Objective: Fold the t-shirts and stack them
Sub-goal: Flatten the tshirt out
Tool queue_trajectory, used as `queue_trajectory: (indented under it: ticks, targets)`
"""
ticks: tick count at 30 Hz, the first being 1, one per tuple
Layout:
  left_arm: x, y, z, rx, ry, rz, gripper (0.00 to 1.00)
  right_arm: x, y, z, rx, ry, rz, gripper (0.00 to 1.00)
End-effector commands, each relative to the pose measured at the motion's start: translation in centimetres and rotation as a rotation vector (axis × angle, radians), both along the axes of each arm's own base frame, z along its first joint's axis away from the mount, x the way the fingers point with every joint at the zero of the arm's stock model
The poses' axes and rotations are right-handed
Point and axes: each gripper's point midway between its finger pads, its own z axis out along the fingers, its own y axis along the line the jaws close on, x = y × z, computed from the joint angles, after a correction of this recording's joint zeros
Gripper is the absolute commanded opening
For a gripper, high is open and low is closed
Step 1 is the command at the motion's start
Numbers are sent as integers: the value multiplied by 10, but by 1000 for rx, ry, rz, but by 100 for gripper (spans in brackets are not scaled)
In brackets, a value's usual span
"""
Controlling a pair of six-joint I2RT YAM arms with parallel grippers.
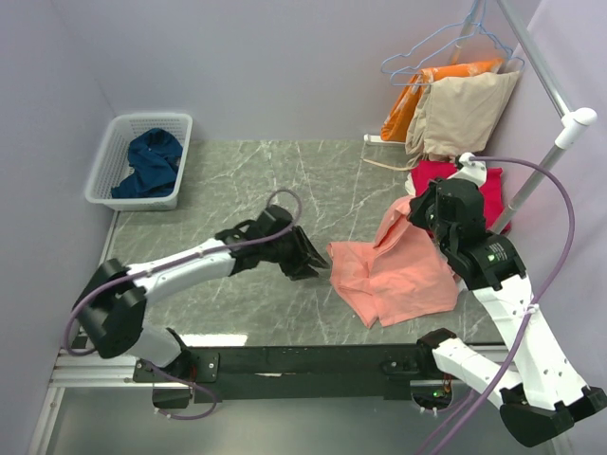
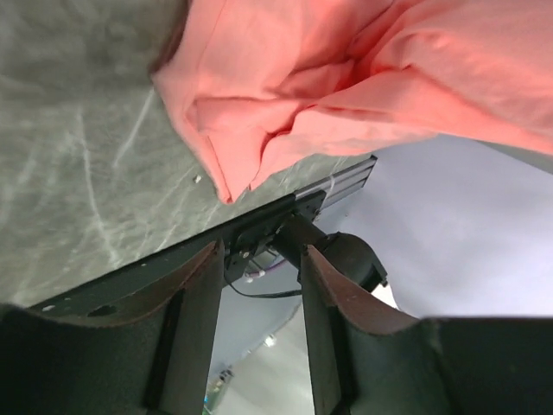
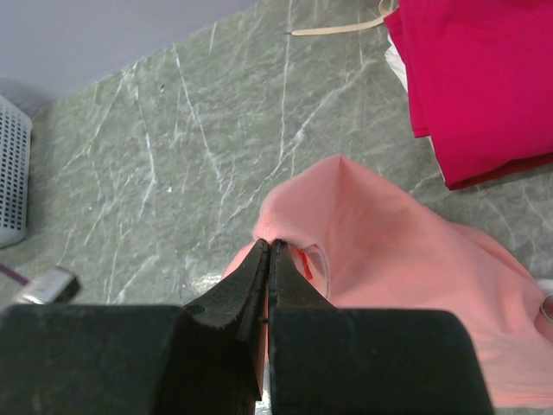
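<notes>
The pink shirt [image 1: 403, 275] lies crumpled on the right part of the table [image 1: 237, 180], with its near edge close to the table's front edge. The right gripper [image 3: 269, 253] is pinched tight on a fold of the pink shirt at its far side, drawing that spot up into a peak above the rest of the cloth. The left gripper [image 2: 259, 290] sits low, just off the pink shirt's left edge. Its fingers are apart with nothing between them, and they are clear of the cloth.

The red shirt [image 3: 484, 86] lies just behind the pink shirt to the right, with a strip of table showing between them. Clothes on hangers [image 1: 465, 100] hang further back from the pink shirt, by the right wall. Well to the left of the pink shirt and further back, a white basket [image 1: 102, 180] holds the navy shirt [image 1: 152, 163]. A wide stretch of grey-green marbled tabletop shows to the left of the pink shirt and behind it. Pale lilac walls close off the left, back and right.
</notes>
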Motion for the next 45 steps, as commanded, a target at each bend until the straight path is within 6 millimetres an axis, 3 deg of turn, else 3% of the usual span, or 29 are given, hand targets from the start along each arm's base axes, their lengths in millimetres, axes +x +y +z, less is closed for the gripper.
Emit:
queue_trajectory:
  ticks: [1, 10, 17, 25, 36, 41, 45]
  targets:
    - [-4, -38, -10, -28, 93, 50, 47, 5, -3, 4, 20, -47, -30, 0]
    - [4, -60, -53, 27, 185, 94, 46, 4, -2, -7, 13, -38, -17, 0]
    - [11, -82, -59, 46, 206, 75, 46, 6, -6, -6, -9, -43, -23, 0]
    - [4, -76, -83, 178, 235, 62, 42, 8, -8, -7, -8, -46, -26, 0]
    - [-19, -57, -96, 216, 285, 50, 42, 7, -12, -13, 5, -40, -38, 0]
    - [-10, -66, -103, 202, 281, 44, 43, 6, -8, -16, 14, -33, -19, 0]
    - [2, -72, -94, 192, 240, 43, 43, 6, -7, -17, 5, -17, -13, 0]
